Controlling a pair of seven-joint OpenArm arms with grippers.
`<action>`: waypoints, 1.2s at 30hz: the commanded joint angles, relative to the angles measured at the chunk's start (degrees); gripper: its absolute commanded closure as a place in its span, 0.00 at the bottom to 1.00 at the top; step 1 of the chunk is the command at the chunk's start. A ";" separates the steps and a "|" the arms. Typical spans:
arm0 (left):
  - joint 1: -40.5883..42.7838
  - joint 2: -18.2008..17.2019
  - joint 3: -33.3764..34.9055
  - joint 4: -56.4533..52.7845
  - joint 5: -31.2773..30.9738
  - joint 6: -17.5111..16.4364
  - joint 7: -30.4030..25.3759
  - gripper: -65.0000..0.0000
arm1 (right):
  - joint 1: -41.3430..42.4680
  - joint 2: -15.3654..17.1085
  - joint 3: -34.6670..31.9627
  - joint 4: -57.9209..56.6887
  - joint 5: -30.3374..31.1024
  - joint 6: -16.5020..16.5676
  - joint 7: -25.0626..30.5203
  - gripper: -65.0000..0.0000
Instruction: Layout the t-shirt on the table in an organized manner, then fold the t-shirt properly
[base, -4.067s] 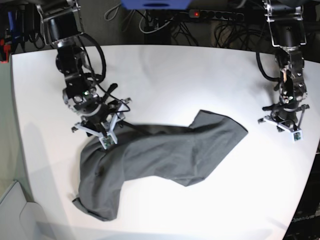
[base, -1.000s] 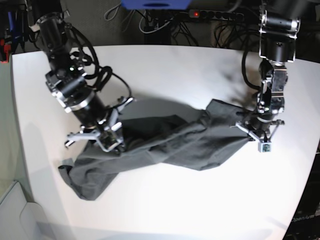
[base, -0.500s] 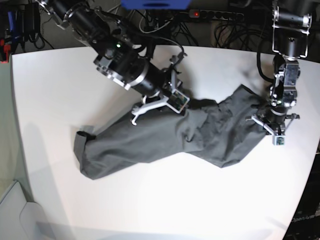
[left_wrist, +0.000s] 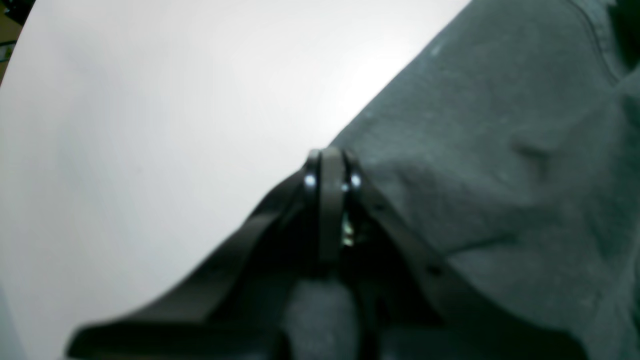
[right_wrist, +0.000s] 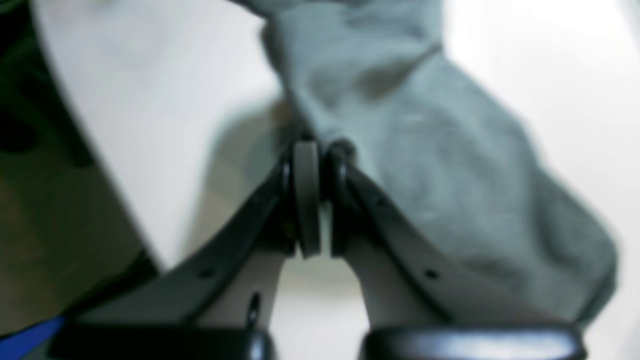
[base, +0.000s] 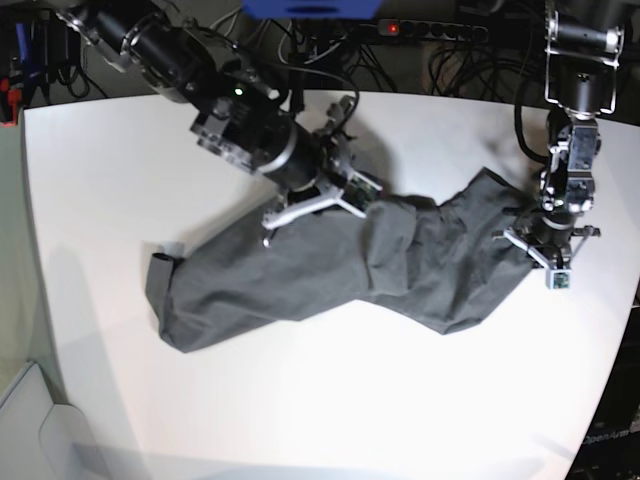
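The dark grey t-shirt (base: 300, 280) lies stretched in a long crumpled band across the white table (base: 300, 400), from its bunched left end to the right side. My right gripper (base: 372, 205) (right_wrist: 315, 145) is shut on a fold of the t-shirt (right_wrist: 425, 150) near the middle of its far edge, and the cloth hangs from the tips above the table (right_wrist: 150, 125). My left gripper (base: 528, 232) (left_wrist: 327, 165) is shut on the right edge of the t-shirt (left_wrist: 500, 150), low over the table (left_wrist: 150, 125).
A power strip (base: 430, 30) with a red light and tangled cables run along the back beyond the table's far edge. A blue object (base: 310, 8) sits at the top. A pale bin corner (base: 20, 420) shows at the lower left.
The right gripper has carried its fold from the left side up and right to the middle. The left gripper has pulled its end to the right. The shirt is stretched out longer.
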 joint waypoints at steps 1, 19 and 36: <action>-0.41 -0.76 -0.18 0.48 0.21 0.21 0.78 1.00 | 2.06 -0.35 0.48 0.97 -0.01 -0.09 1.50 1.00; 1.52 -0.67 -0.18 2.59 -0.05 0.21 1.22 1.00 | 24.30 -9.93 -0.14 -36.30 -0.01 10.37 10.20 1.00; 1.17 -0.32 -0.27 2.94 0.04 0.21 1.05 1.00 | 26.24 -9.49 -0.23 -37.62 -0.10 10.29 8.18 1.00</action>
